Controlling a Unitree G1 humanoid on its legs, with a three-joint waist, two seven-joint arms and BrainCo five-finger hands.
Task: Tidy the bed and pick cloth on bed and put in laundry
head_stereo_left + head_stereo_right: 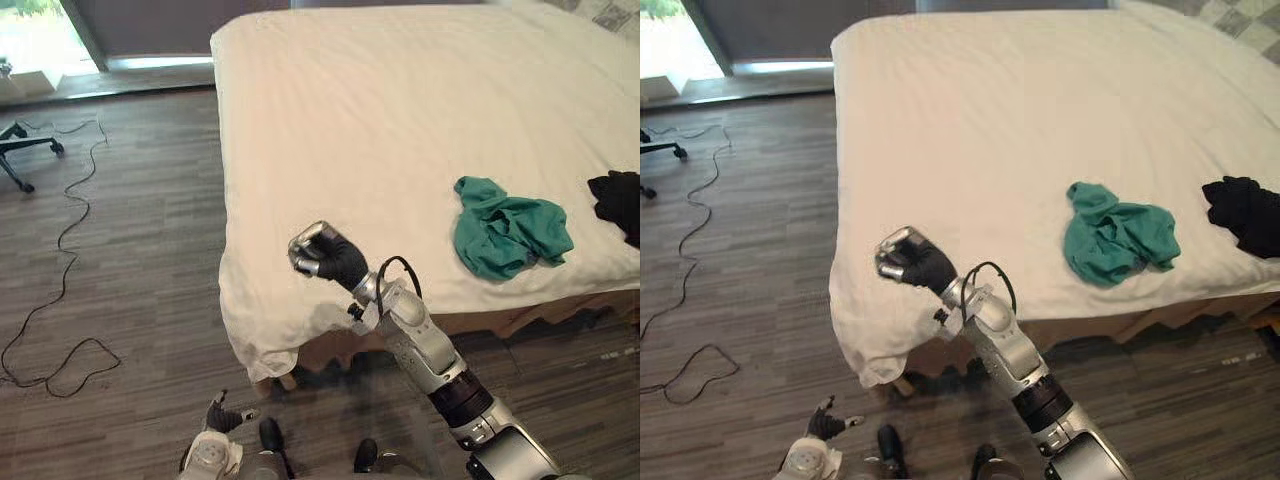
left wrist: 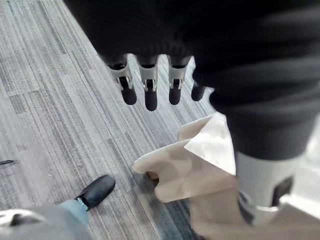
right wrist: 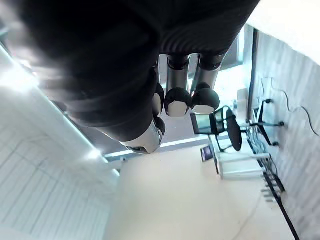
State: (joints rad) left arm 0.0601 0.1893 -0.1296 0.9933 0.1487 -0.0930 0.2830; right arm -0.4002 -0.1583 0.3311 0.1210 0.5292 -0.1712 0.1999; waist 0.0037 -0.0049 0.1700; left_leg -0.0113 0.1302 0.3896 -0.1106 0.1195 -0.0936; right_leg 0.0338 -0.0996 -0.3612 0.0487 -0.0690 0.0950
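— What are we seeing of the right hand (image 1: 325,255)?

— We are seeing it curling into a tight fist over the near left corner of the bed (image 1: 350,100). Its fingers (image 3: 178,102) are folding in against the thumb and closing on nothing. The hand is hovering well above the sheet (image 1: 300,150), not touching it.

— And the left hand (image 1: 218,418)?

— It is hanging low by that same corner, over the floor (image 1: 130,250). In its wrist view we are watching the fingers (image 2: 150,92) reaching down straight and a little apart, holding nothing and touching nothing. The sheet's drooping corner is showing past them.

— Where are we finding the cloth?

— The green cloth (image 1: 510,230) is lying crumpled on the bed, near the front edge, well to the right of the right hand and apart from both hands. Its long axis is running roughly along that edge, slanting a little. The narrower, bunched end is pointing to the far left, and the broader end is spreading to the near right.

— Anything beside it?

— A black cloth (image 1: 620,205) is bunching up further right, near the green one, with a strip of sheet showing between them. The view's edge is cutting it off, so we are not telling which way it runs.
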